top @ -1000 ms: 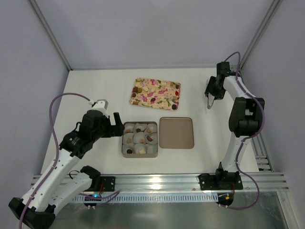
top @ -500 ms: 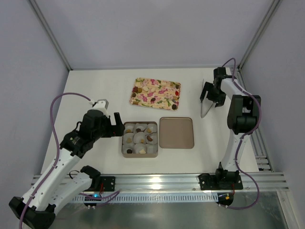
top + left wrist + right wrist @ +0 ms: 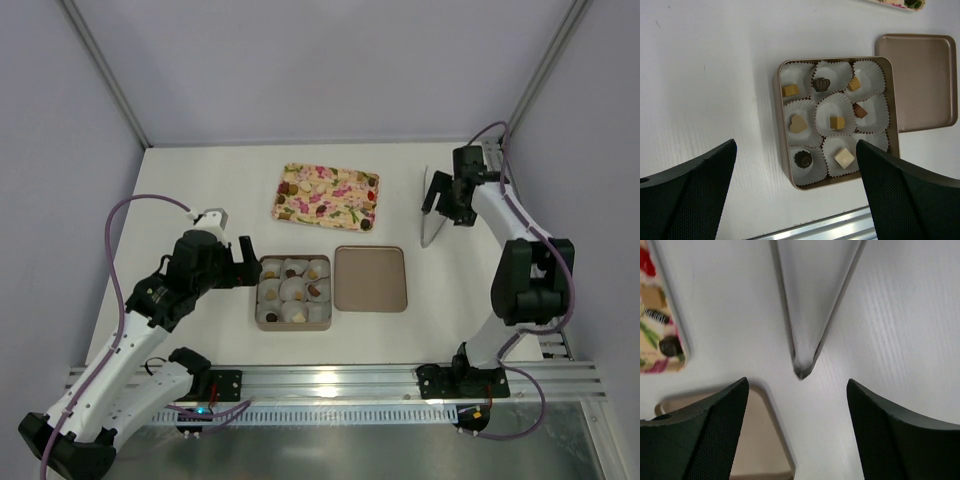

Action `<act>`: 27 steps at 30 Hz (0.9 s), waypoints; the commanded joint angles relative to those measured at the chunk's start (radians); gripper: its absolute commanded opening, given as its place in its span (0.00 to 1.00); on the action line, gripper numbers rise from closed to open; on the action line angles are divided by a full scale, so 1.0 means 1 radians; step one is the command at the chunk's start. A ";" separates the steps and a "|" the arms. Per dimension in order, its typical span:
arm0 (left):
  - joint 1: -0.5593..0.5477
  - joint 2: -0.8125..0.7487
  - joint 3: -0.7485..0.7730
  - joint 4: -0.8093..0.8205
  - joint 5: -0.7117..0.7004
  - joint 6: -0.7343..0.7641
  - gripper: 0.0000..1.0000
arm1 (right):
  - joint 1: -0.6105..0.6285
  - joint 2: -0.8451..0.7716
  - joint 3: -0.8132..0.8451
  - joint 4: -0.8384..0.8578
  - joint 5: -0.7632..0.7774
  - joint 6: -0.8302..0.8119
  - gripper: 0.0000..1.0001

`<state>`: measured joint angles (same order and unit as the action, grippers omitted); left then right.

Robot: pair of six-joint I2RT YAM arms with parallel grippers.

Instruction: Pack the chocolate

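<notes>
Left gripper (image 3: 796, 142) finger (image 3: 910, 200) hides one box (image 3: 781, 125) corner; eight chocolate (image 3: 837, 122) pieces show

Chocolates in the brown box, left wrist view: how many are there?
8 chocolates: three in the top row, three in the middle row, two in the bottom row. The ninth paper cup, partly behind the left gripper, looks empty.

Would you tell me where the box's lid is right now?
Top view: the lid lies flat just right of the open box, on the floral tray's near side.
</notes>
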<state>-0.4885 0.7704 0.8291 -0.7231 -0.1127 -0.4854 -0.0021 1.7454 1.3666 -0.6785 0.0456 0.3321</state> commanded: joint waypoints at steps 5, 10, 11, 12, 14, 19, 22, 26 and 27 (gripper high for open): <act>0.004 0.000 0.008 0.013 -0.016 0.007 1.00 | 0.227 -0.248 -0.366 0.138 0.045 0.091 0.67; 0.004 0.001 0.015 0.010 -0.019 0.004 1.00 | 0.307 -0.308 -0.515 0.192 0.053 0.139 0.54; 0.004 0.003 0.015 0.010 -0.019 0.002 1.00 | 0.318 -0.305 -0.521 0.197 0.060 0.140 0.52; 0.004 0.007 0.015 0.008 -0.019 0.001 1.00 | 0.329 -0.293 -0.531 0.200 0.072 0.142 0.50; 0.004 0.012 0.019 0.008 -0.016 0.002 1.00 | 0.341 -0.279 -0.535 0.212 0.076 0.140 0.45; 0.004 0.020 0.028 0.004 -0.004 -0.002 1.00 | 0.356 -0.227 -0.540 0.241 0.060 0.137 0.37; 0.004 0.026 0.038 0.004 0.011 -0.009 1.00 | 0.358 -0.213 -0.531 0.240 0.066 0.128 0.31; 0.004 0.047 0.064 0.007 0.042 -0.005 1.00 | 0.358 -0.192 -0.520 0.229 0.063 0.117 0.24; 0.004 0.058 0.073 0.011 0.048 -0.007 1.00 | 0.358 -0.192 -0.518 0.229 0.062 0.113 0.21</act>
<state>-0.4885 0.8143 0.8467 -0.7246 -0.0971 -0.4904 0.3515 1.5410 0.8261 -0.4706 0.0887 0.4503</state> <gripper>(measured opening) 0.996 0.233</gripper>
